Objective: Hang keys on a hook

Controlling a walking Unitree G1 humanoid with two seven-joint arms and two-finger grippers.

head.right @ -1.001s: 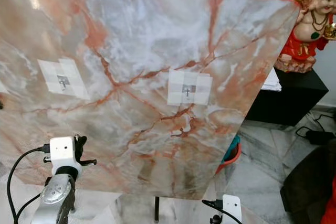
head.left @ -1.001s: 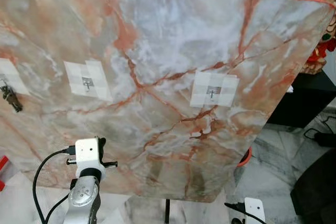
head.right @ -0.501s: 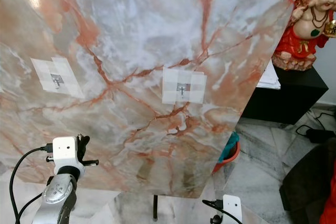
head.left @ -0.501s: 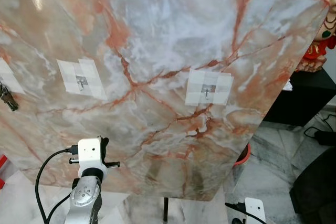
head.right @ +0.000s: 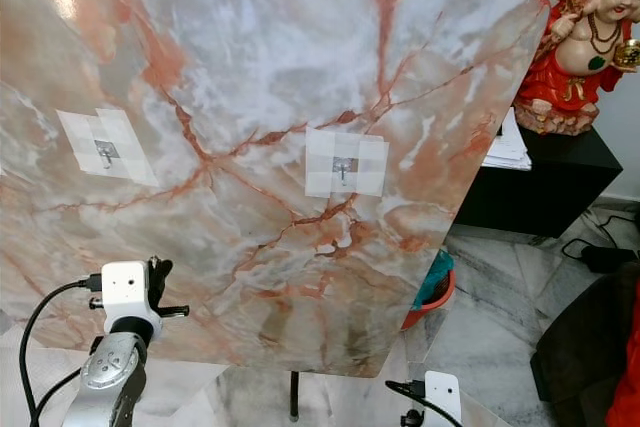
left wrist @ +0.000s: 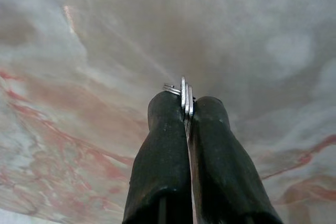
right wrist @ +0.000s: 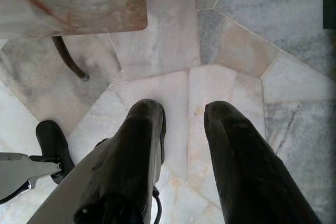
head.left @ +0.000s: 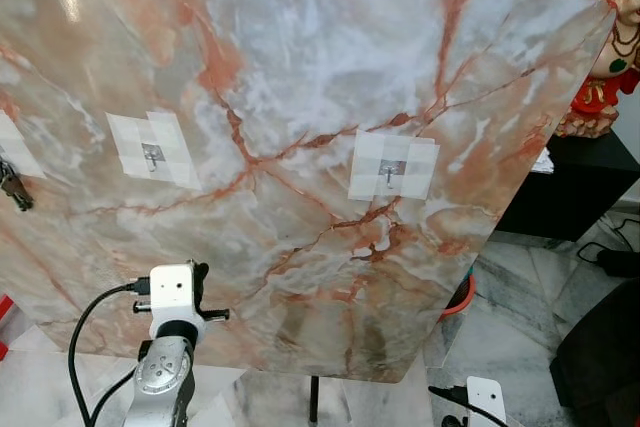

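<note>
A marble-patterned board (head.left: 300,77) leans before me with small metal hooks on white tape patches: one at the left (head.left: 153,154), one in the middle (head.left: 391,171). At the board's far left edge a dark bunch of keys (head.left: 13,187) hangs from a third patch. My left gripper (left wrist: 186,100) is low in front of the board's bottom part, shut on a silver key ring (left wrist: 185,93) that pokes out between its fingertips. The left wrist (head.left: 172,292) sits well below the left hook. My right gripper (right wrist: 184,111) hangs open over the floor tiles.
A red and gold figurine (head.right: 582,42) stands on a black cabinet (head.right: 545,187) at the right. A red basin (head.right: 432,292) sits on the floor behind the board. The board's dark stand leg (right wrist: 68,59) rests on marble floor tiles. Cables lie at the far right.
The whole picture has shifted a little, so the camera has moved. The left arm holds about the same place below the board.
</note>
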